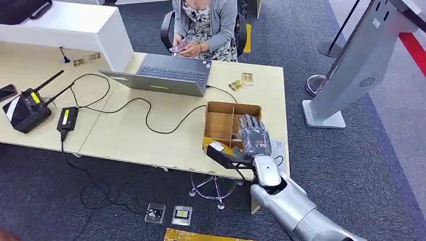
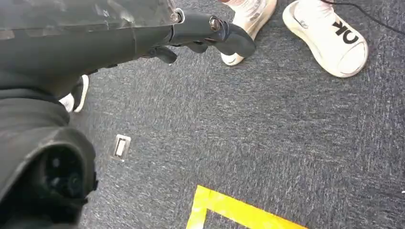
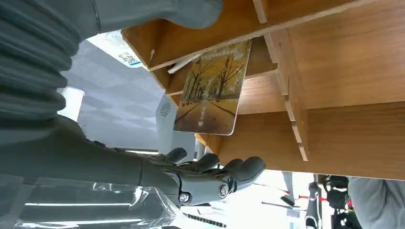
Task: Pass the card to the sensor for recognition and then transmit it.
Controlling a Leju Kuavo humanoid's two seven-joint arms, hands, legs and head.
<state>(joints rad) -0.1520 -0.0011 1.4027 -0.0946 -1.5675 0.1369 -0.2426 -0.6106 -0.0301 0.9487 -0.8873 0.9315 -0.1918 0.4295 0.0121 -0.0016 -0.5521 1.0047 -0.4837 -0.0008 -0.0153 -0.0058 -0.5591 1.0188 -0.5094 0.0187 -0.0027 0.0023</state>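
- The left hand (image 2: 210, 36) hangs low over grey carpet (image 2: 267, 143) in the left wrist view; its dark fingers (image 2: 236, 40) are open and hold nothing.
- On that carpet lie a yellow floor marking (image 2: 229, 212), a small floor socket (image 2: 122, 146) and a pair of white slippers (image 2: 329, 36).
- The right hand (image 1: 252, 138) reaches from the silver arm (image 1: 291, 206) over the near edge of the pale table (image 1: 125, 135), resting above the wooden divided box (image 1: 223, 120) at the table's right end.
- In the right wrist view the hand's fingers (image 3: 224, 174) lie loosely bent and apart, and nothing sits between them.
- The card (image 3: 212, 90), printed with a tree-lined autumn road, stands inside a compartment of the box, leaning against a wooden partition, close to the fingers; whether they touch it is hard to judge from this angle.
- Beyond the box, two more small cards (image 1: 241, 81) lie on the table beside an open laptop (image 1: 166, 75), whose black cable (image 1: 145, 115) loops across the tabletop.
- A black radio unit (image 1: 25, 108) with antennas sits at the table's left.
- Behind the laptop a seated person (image 1: 203, 25) holds a phone.
- To the right, on the carpet, stands a slanted silver kiosk (image 1: 351, 65).
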